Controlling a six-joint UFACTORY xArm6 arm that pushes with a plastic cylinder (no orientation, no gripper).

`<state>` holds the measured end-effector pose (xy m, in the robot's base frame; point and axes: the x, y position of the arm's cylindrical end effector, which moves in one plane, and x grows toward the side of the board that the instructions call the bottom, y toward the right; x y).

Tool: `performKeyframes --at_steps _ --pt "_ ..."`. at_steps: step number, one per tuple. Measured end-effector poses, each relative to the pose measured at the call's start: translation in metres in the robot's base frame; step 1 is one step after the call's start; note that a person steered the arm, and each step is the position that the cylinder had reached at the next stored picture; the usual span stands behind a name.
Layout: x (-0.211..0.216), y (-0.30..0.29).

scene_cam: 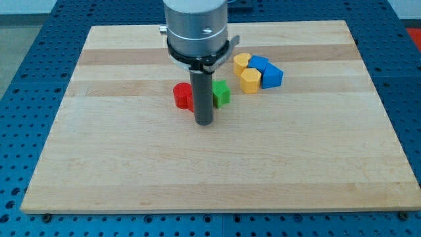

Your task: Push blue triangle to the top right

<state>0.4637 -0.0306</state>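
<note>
The blue triangle (272, 76) lies on the wooden board (131, 158) right of centre, near the view's top. It touches a yellow block (250, 80) on its left and another blue block (258, 64) above it. A second yellow block (241, 62) sits at the upper left of that cluster. My tip (204, 122) stands near the board's centre, well to the left of and below the blue triangle, not touching it. It is just below a red block (183, 96) and a green block (221, 93), which the rod partly hides.
The arm's grey wrist housing (196, 29) hangs over the board's top centre. The board is surrounded by a blue perforated table (408, 85).
</note>
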Motion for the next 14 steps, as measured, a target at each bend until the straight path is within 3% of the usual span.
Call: performKeyframes --at_steps 1,2,3,5,8,12,14 --pt "0.007 0.010" --pt "0.019 0.055" --pt "0.008 0.102" --pt "-0.038 0.129" --pt "-0.097 0.125" --pt "-0.082 0.074" --pt "-0.100 0.113"
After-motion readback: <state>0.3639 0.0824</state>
